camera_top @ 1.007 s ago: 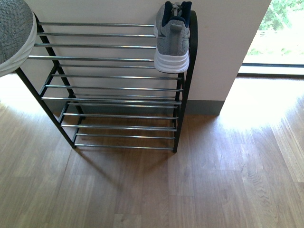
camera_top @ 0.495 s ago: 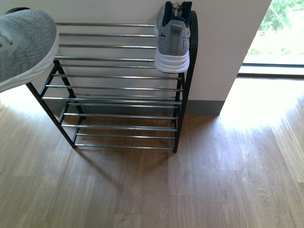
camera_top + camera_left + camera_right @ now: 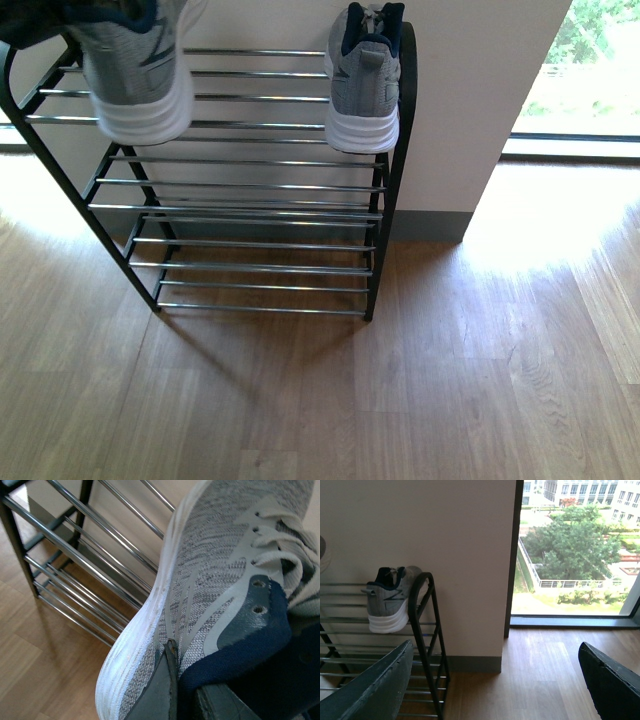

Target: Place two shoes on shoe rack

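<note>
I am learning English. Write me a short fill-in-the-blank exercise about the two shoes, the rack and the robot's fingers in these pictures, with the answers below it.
1. One shoe rests on the ____ tier of the rack, at its right end.
2. The left fingers hold the second shoe over the rack's ____ end.
3. The right fingers stand apart and hold ____.

Missing words: top; left; nothing

Both shoes (image 3: 363, 85) (image 3: 135, 70) are coloured grey knit, navy-lined, white-soled; the rack (image 3: 250, 185) is black-framed with silvery rods.
</note>
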